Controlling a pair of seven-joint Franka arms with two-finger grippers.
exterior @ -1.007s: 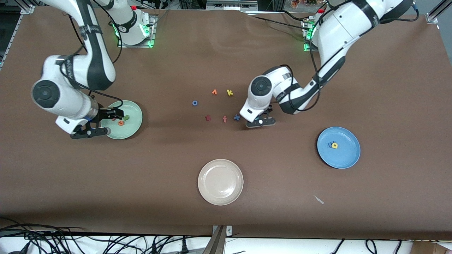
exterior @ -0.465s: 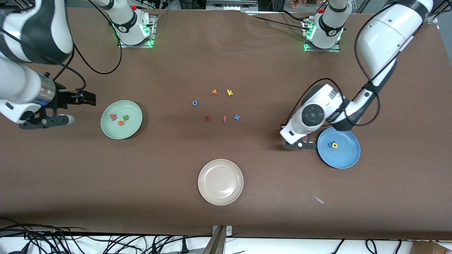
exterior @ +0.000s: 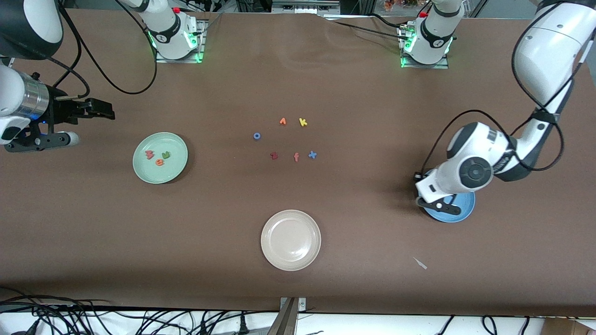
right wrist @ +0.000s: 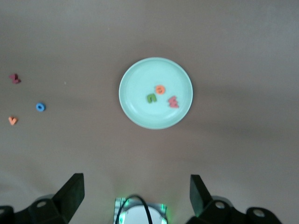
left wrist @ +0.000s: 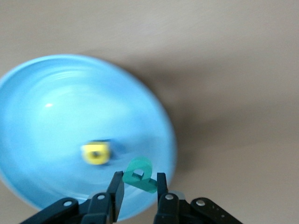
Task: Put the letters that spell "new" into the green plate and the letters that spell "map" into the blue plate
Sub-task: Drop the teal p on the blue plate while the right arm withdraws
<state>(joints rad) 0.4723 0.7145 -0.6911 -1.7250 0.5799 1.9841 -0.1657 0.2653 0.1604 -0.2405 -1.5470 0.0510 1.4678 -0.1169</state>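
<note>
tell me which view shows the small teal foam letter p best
The left wrist view: the small teal foam letter p sits pinched in the left hand, over the round blue plate. In the front view the left arm hides it. The right wrist view does not show it.

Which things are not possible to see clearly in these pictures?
- Front view: the left arm's wrist covers most of the blue plate, its letters and the left gripper.
- Left wrist view: motion blur; the dark letter beside the yellow a is unreadable.
</note>
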